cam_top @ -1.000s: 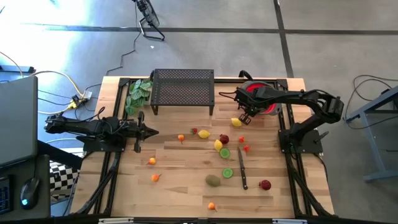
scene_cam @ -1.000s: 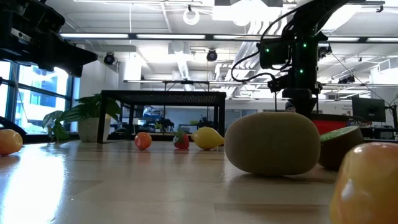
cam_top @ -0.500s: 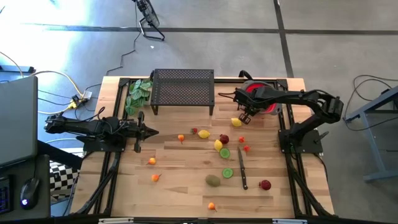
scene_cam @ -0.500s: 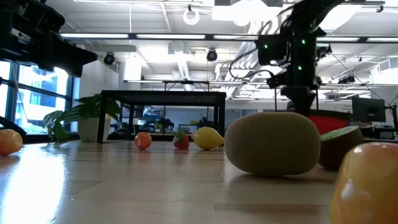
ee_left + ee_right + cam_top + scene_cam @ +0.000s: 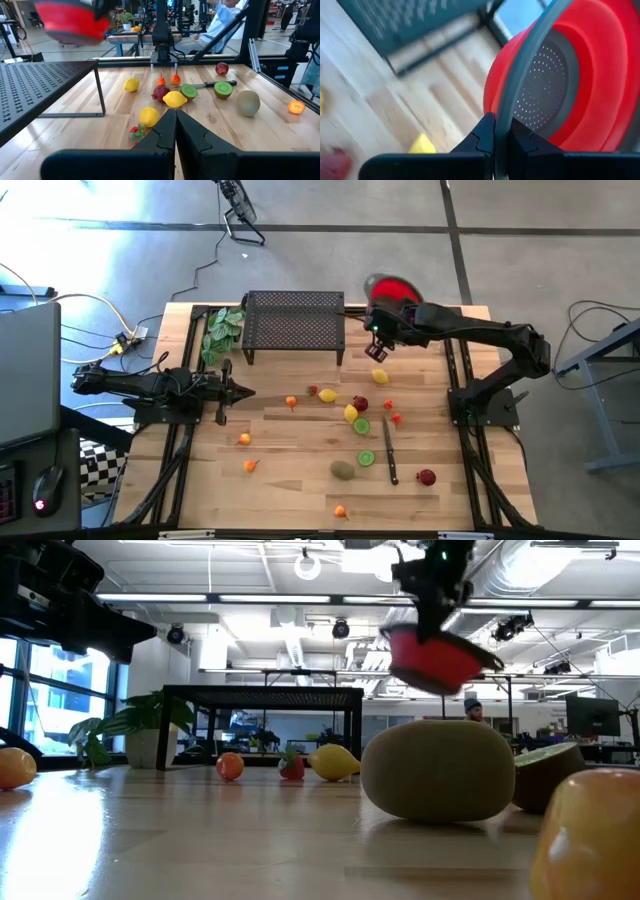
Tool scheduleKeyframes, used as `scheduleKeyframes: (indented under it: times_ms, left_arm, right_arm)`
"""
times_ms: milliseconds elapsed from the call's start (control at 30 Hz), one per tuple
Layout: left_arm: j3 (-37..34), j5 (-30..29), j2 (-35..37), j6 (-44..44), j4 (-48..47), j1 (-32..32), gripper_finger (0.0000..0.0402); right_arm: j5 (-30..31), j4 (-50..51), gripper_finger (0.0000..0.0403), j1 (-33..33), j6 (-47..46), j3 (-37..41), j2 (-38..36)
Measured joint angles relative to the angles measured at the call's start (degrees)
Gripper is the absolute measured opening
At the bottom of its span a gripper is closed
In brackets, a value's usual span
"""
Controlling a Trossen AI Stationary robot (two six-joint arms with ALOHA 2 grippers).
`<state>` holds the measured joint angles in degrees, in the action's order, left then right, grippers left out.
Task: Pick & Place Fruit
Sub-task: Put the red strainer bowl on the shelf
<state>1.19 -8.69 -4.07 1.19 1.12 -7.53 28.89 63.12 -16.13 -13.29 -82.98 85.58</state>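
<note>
Room: open office-lab behind a pale wooden table [image 5: 300, 480], ceiling lights and pipes showing in the low view, and a person sitting way back in the left wrist view.

Right gripper [image 5: 377, 350]: was up in the air beside the back corner of the table, jaws pinched tight on the grey rim of a red strainer bowl [image 5: 392, 290]; the bowl hung tilted off the jaws, clear of the wood.

Left gripper [image 5: 222, 392]: parked well above its own side of the table, jaws fully shut on nothing, fruit well ahead of its tips.

Fruit: all of it was loose on the table, none in the bowl. A lemon [image 5: 380, 376] lay just below the right jaws, another lemon [image 5: 328, 395] and a kiwi half [image 5: 361, 426] farther out, the whole kiwi [image 5: 343, 470] well away near the front.

Step, my guess: bringing the container in, before any fruit got picked.

Next move, my guess: set the bowl down flat and open side up somewhere bare near the pile, without knocking the lemon under it, then let go.

Materials: bowl looked like soft red silicone with a stiff grey rim and a dotted mesh bottom. Fruit was smooth round plastic, so probably prone to rolling. Rack [image 5: 294, 320] was dark perforated metal on thin legs.

Other stuff: green leafy bunch [image 5: 222, 330] by the rack, dark slim knife [image 5: 389, 452] among the fruit.
</note>
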Motion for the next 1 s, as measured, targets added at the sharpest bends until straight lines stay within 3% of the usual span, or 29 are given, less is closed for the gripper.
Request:
scheduleKeyframes:
  times_ms: [233, 633, 1000]
  left_arm:
    - [0.0, 0.0, 0.0, 0.0, 0.0, 0.0, 0.0003]
    - [0.0, 0.0, 0.0, 0.0, 0.0, 0.0, 0.0003]
    - [0.0, 0.3, 0.0, 0.0, 0.0, 0.0, 0.0003]
  right_arm:
    - [3.9, 0.1, 0.001, 1.5, 2.8, -6.6, -0.1]
    - [5.7, -4.5, 0.001, 1.0, 6.0, -7.5, -0.1]
    - [4.9, -14.6, 0.001, 1.0, 13.2, -7.5, 1.5]
